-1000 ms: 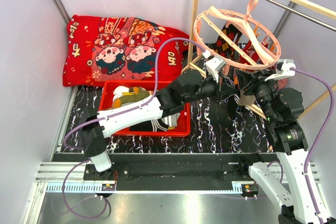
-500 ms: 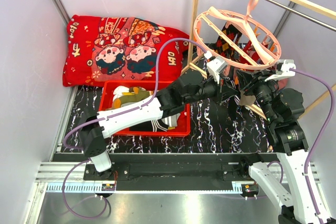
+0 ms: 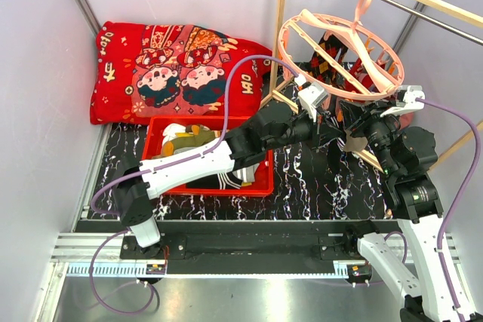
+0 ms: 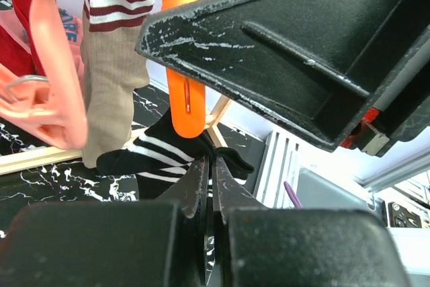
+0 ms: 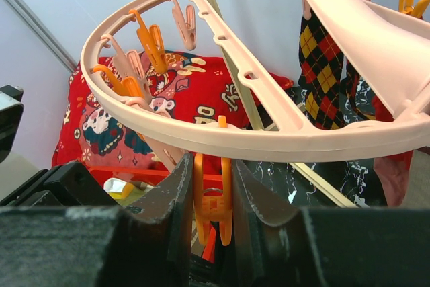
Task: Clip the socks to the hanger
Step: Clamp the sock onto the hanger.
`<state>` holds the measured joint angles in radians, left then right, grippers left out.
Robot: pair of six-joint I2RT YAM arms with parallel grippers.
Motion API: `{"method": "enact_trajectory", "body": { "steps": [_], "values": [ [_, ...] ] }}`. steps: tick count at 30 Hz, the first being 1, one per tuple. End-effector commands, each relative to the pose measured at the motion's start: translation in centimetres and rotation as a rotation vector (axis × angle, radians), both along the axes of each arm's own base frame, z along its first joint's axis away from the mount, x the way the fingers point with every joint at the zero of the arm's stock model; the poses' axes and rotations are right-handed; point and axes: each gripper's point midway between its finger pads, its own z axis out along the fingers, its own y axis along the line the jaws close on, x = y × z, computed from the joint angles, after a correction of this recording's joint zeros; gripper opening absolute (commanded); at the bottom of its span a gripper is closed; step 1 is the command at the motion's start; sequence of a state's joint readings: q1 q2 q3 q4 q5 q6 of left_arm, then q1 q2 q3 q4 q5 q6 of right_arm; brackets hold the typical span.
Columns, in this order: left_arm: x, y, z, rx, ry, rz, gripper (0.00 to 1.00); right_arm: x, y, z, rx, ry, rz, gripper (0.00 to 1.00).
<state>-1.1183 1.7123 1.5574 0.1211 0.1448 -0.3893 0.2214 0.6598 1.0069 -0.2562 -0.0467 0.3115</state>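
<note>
The pale-pink ring hanger (image 3: 306, 14) hangs from a rack at the back right. My left gripper (image 4: 209, 159) is shut on a black sock with white stripes (image 4: 158, 152) and holds it right under an orange clip (image 4: 185, 99). My right gripper (image 5: 213, 166) is shut on that orange clip (image 5: 213, 206), which hangs from the ring (image 5: 269, 142). The two grippers meet under the ring's near edge (image 3: 339, 120). An argyle sock (image 5: 322, 72) and a beige sock with maroon stripes (image 4: 114, 72) hang from the hanger.
A red basket (image 3: 256, 186) holding more socks (image 3: 185, 141) sits on the black marbled table under the left arm. A red cartoon-print cushion (image 3: 173, 65) lies at the back left. Wooden rack poles (image 3: 281, 20) stand beside the hanger.
My left gripper has edged slightly right toward the right gripper with the sock. The right gripper and the hanger have stayed in place.
</note>
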Motion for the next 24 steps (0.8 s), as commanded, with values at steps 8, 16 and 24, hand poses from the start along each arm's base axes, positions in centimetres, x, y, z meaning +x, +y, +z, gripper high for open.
{"method": "enact_trajectory", "body": {
  "steps": [8, 16, 24],
  "values": [
    [0.0, 1.2, 7.4, -0.143, -0.100, 0.040, 0.00, -0.1, 0.1, 1.3, 0.017, -0.034, 0.008, 0.00],
    [0.0, 0.9, 7.8, -0.151, -0.100, 0.039, 0.00, -0.3, 0.2, 1.5, 0.028, -0.038, 0.013, 0.00],
    [-0.1, 0.9, 8.0, -0.157, -0.104, 0.038, 0.00, -0.3, 0.3, 1.3, 0.033, -0.033, 0.017, 0.37]
  ]
}}
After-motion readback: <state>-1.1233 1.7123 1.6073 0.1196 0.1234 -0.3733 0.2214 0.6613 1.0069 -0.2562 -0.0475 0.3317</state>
